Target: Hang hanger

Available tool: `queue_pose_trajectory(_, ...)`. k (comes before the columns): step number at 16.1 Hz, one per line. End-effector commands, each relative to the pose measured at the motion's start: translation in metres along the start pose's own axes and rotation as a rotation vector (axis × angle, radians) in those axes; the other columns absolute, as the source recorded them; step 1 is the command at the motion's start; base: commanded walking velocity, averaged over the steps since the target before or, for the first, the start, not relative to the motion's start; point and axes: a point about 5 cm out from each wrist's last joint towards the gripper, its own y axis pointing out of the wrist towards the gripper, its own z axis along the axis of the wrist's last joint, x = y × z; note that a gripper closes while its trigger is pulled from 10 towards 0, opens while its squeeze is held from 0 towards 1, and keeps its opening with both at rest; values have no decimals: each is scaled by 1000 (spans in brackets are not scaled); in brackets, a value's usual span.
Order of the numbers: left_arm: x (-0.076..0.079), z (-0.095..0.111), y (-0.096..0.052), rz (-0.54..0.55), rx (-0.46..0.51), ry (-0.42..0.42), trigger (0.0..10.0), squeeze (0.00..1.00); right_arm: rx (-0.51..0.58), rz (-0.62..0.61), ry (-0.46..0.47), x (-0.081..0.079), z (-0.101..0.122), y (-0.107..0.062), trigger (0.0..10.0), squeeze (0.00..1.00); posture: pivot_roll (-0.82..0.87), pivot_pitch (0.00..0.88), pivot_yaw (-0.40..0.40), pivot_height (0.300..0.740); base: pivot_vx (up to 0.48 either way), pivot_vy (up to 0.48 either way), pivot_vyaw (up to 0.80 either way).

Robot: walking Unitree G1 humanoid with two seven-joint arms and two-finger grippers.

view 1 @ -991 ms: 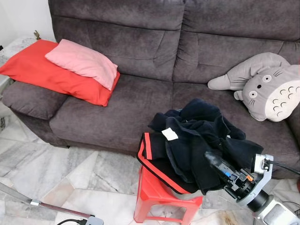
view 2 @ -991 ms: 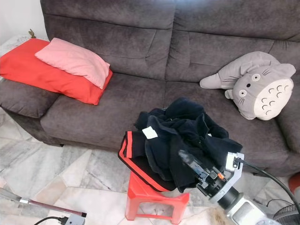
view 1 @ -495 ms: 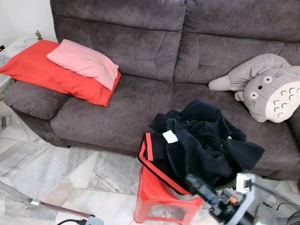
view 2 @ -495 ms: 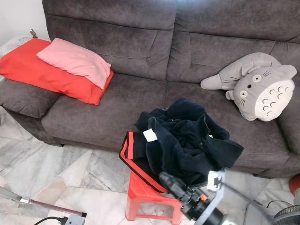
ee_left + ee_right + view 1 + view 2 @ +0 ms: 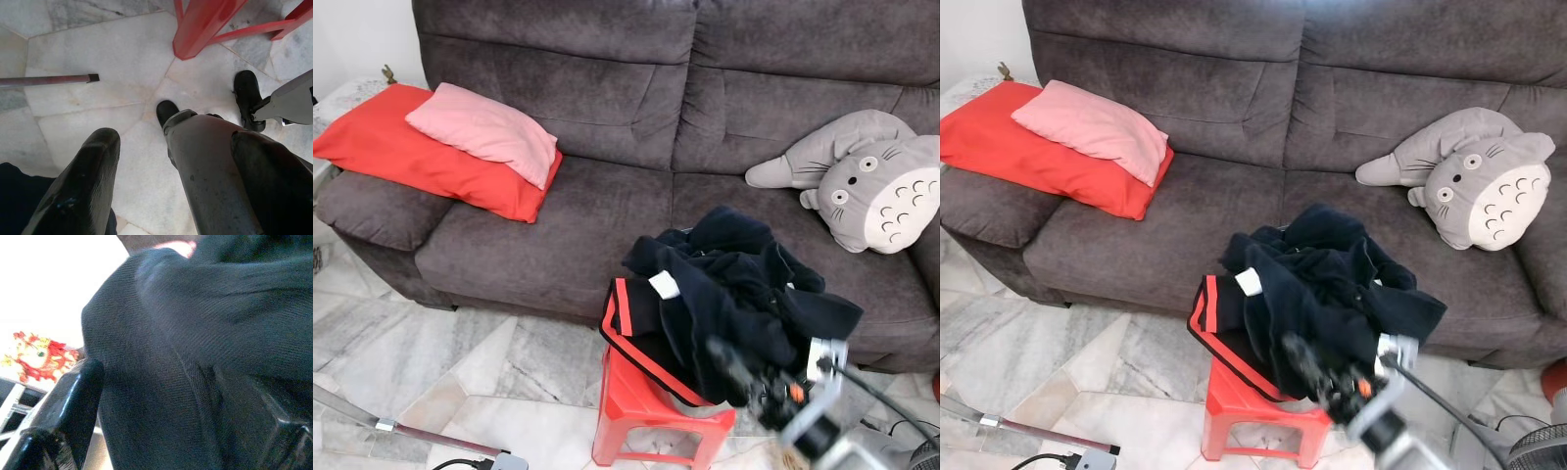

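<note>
Right gripper (image 5: 729, 360): blurred in the head views, low at the front edge of the pile of dark clothes (image 5: 734, 294). In the right wrist view its two black fingers (image 5: 63, 406) stand apart with dark knit fabric lying between them, right up against the camera. We read the fingers as parted, not yet closed on cloth.

Left gripper (image 5: 171, 181): hangs idle, pointed at the marble floor (image 5: 98, 44), fingers spread and holding nothing. A thin metal rod (image 5: 46, 81) lies on the floor nearby.

The clothes are heaped on a red stool (image 5: 651, 411) just in front of the grey sofa (image 5: 607, 196). On the sofa: a pink pillow (image 5: 484, 132) on top of a red one (image 5: 401, 147), and a grey plush toy (image 5: 871, 181) at the far end.

Hanger: we cannot make one out; it may be buried in the pile.

Step in hand, as we judge it: reaching into the pile to find a hold. Next move calls for closing on the garment or hanger and lifting clear without dragging the heap off the stool.
</note>
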Motion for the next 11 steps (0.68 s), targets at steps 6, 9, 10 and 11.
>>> queue_pose_trajectory(6, 4, -17, -4, -22, -65, -5, 10000, 0, 48, -169, -881, -95, 48, 68, 10000, 0, -170, 170, 0, 740, 0, 0, 0)
queue_pose_trajectory(9, 6, -17, -4, -29, -63, -6, 10000, 0, -49, -212, -828, -90, 21, 63, 10000, 0, -174, 172, -4, 740, 0, 0, 0)
queue_pose_trajectory(10, 6, -17, -4, -30, -64, -4, 10000, 0, -56, -254, -874, -85, 22, 62, 10000, 0, -189, 173, -7, 740, 0, 0, 0)
queue_pose_trajectory(11, 6, -17, -4, -30, -65, -2, 10000, 0, -84, -405, -920, -71, 25, 62, 10000, 0, -190, 172, -9, 740, 0, 0, 0)
